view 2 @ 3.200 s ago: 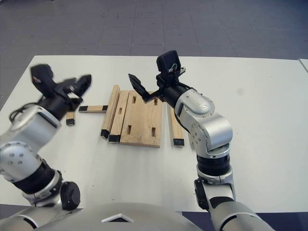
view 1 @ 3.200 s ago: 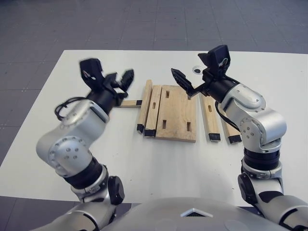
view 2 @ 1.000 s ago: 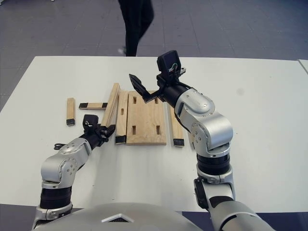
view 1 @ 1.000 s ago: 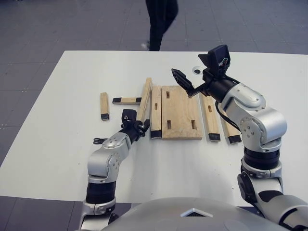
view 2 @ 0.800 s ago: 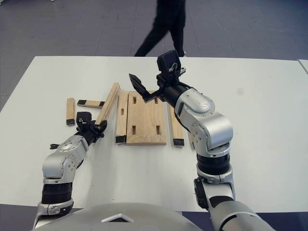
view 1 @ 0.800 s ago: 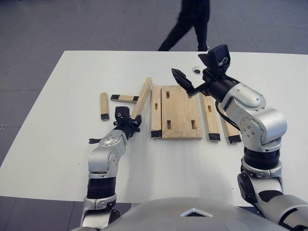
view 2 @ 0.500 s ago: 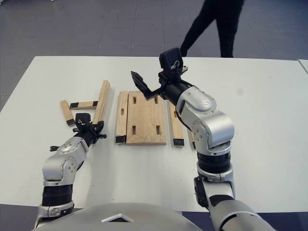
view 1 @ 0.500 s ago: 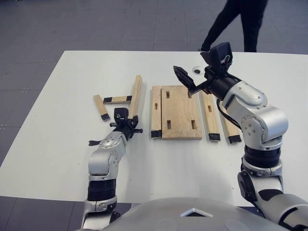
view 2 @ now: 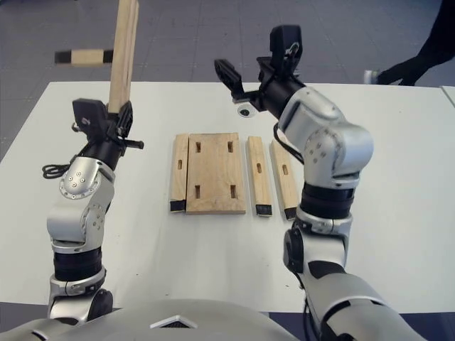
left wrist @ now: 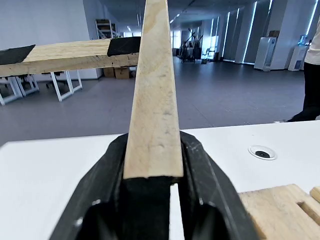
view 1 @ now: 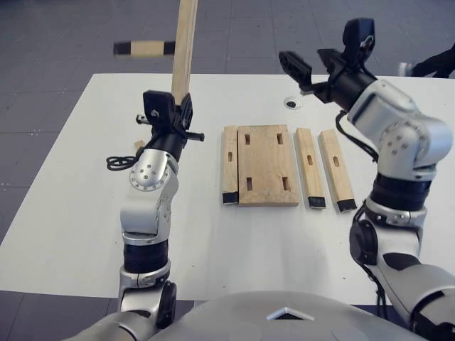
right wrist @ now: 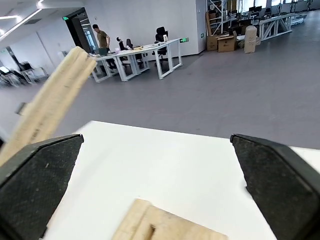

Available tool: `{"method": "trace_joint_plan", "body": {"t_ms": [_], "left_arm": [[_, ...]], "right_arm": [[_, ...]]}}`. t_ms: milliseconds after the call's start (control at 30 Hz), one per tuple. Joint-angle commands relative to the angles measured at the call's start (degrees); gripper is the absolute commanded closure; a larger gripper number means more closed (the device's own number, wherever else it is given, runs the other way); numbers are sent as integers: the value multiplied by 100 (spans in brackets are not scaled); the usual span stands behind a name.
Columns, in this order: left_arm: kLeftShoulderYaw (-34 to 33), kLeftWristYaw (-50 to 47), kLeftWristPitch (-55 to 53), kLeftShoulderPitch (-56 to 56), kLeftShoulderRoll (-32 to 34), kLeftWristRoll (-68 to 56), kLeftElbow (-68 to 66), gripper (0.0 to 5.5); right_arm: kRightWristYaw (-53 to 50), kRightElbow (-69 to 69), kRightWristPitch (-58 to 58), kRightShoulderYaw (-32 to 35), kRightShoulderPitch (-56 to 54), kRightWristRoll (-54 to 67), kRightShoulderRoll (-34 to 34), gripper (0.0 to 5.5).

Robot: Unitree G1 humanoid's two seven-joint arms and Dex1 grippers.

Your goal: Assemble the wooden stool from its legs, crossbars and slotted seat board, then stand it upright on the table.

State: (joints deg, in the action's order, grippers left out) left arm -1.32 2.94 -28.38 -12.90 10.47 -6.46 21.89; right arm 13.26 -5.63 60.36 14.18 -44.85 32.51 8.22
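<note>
My left gripper [view 1: 175, 117] is shut on the lower end of a wooden leg [view 1: 185, 50], holding it upright above the table's left side. A black-tipped crossbar [view 1: 146, 47] juts sideways from the leg about midway up. In the left wrist view the leg [left wrist: 152, 90] sits clamped between both fingers, with the crossbar [left wrist: 65, 56] jutting out to its left. The slotted seat board [view 1: 266, 165] lies flat at mid-table. One leg [view 1: 229, 163] lies along its left edge and two legs [view 1: 308, 167] [view 1: 335, 169] lie to its right. My right gripper [view 1: 313, 67] hangs open and holds nothing, above the table's far edge.
A round cable grommet [view 1: 291, 104] is set in the white table [view 1: 85, 199] just beyond the seat board. A small bit of wood [view 1: 137, 145] peeks out behind my left arm. Bare table lies in front of the parts and to the left.
My left gripper has lifted the leg with its crossbar off the table and swung it upright. My right arm has risen and moved back, away from the seat board.
</note>
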Motion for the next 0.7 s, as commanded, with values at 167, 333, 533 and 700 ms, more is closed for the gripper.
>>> {"method": "trace_joint_plan", "body": {"t_ms": [167,333,533,700], "left_arm": [[644,207,33,-740,-168,113,597,446],[806,122,-243,-1196,-316,167,910,446],[934,99,-354,-1172,-486,193,906,446],[1021,101,-379,-1083,-574,212,921,446]], "right_arm": [[-214,1793,1630,1688,-1801,2246,-467,0],[-398,2202,1739,1717,-2023,2478,-508,0],[-560,2272,1783,1737,-2115,2748,-585,0],[-738,2471,1740,1852,-2375,3165,-720,0]]}}
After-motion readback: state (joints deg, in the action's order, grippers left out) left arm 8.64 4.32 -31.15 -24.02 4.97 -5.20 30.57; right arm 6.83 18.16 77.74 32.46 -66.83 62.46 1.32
